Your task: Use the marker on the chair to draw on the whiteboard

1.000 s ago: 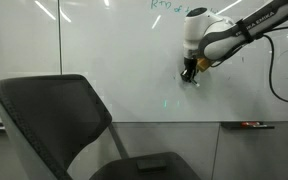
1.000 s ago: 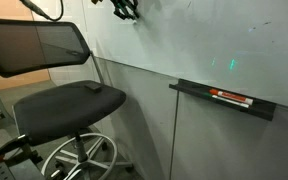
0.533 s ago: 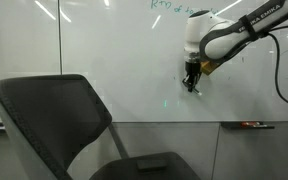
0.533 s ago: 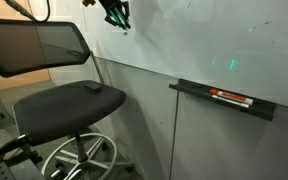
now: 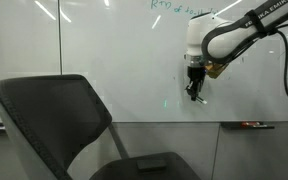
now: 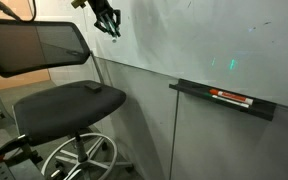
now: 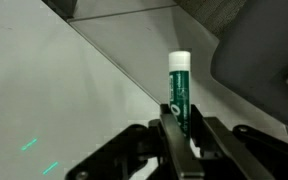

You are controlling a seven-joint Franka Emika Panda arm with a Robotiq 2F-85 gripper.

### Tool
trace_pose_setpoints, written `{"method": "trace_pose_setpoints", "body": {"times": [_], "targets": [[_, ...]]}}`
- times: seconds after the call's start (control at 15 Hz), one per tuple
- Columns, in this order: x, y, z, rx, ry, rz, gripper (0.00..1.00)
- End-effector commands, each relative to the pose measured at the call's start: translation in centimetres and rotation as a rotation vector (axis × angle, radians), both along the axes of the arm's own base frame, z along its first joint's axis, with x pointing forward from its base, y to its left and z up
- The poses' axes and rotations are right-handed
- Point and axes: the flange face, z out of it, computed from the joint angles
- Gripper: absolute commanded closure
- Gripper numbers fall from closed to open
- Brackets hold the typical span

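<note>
Poking out between clamped fingers [image 7: 168, 140], marker [image 7: 180, 82]

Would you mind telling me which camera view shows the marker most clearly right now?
The wrist view: the marker stands mid-frame, green-and-white, clamped in the gripper. In both exterior views it is small but visible at the gripper, in front of the whiteboard.

We've got the hand [image 5: 194, 93] close up at the whiteboard [image 5: 104, 60], right of centre in an exterior view, with the marker [image 7: 179, 85] gripped in it. The chair [image 5: 52, 125] sits lower left, before the board. At lower right, the ledge [image 6: 194, 90] carries markers [image 6: 231, 97].
</note>
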Motion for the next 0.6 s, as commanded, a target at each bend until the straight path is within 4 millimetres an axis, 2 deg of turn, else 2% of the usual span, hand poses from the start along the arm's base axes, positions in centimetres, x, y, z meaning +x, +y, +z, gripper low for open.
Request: {"method": "trace_pose_setpoints", "body": {"times": [0.0, 0.33, 0.53], "targets": [[-1.0, 0.4, -0.3, 0.02, 0.053, 0.037, 0.94], [-0.6, 2.4, -3.1, 0.027, 0.105, 0.079, 0.94], [0.6, 3.4, -3.5, 0.015, 0.063, 0.093, 0.94]]}}
